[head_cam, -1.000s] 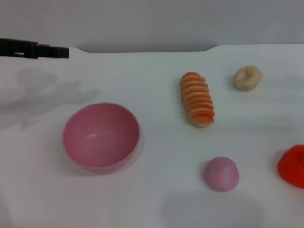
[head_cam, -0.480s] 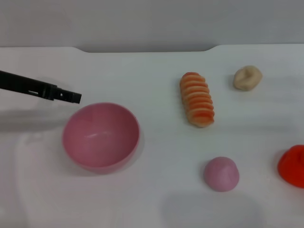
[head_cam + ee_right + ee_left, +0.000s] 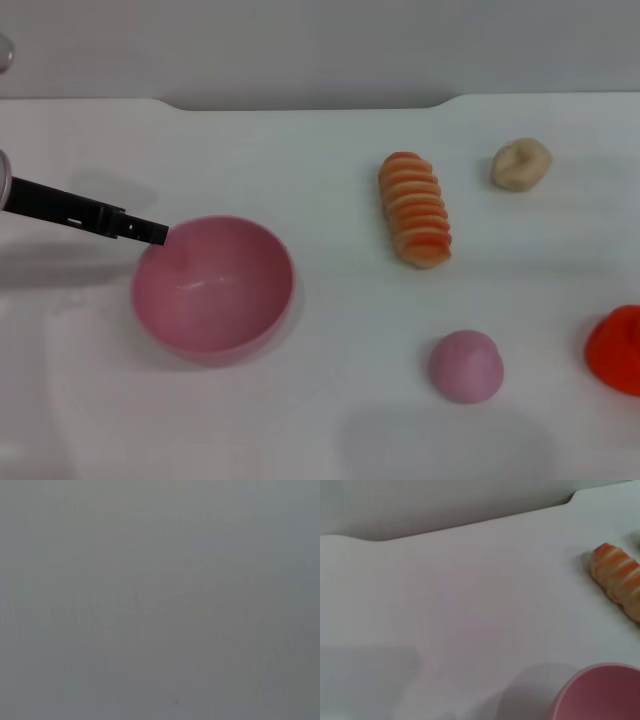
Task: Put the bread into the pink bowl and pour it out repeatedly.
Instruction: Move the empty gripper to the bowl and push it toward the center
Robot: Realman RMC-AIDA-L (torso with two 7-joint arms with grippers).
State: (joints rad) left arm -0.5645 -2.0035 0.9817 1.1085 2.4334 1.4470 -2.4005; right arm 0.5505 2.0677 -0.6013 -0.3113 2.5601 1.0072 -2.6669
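The pink bowl (image 3: 215,295) stands upright and holds nothing, left of the table's middle. The bread (image 3: 414,209), an orange-ridged loaf, lies on the table to the bowl's right and farther back, apart from it. My left gripper (image 3: 150,230) reaches in from the left as a thin black bar, its tip at the bowl's far-left rim. The left wrist view shows part of the pink bowl's rim (image 3: 600,695) and one end of the bread (image 3: 618,582). My right gripper is out of view; its wrist view is plain grey.
A beige knotted lump (image 3: 520,164) lies at the back right. A small pink dome (image 3: 465,366) sits at the front right, and a red object (image 3: 615,348) is cut off by the right edge. The table's back edge runs behind the bread.
My left gripper has come forward and to the right from the back-left corner, and its tip now reaches the bowl's rim. Bowl and bread have not moved.
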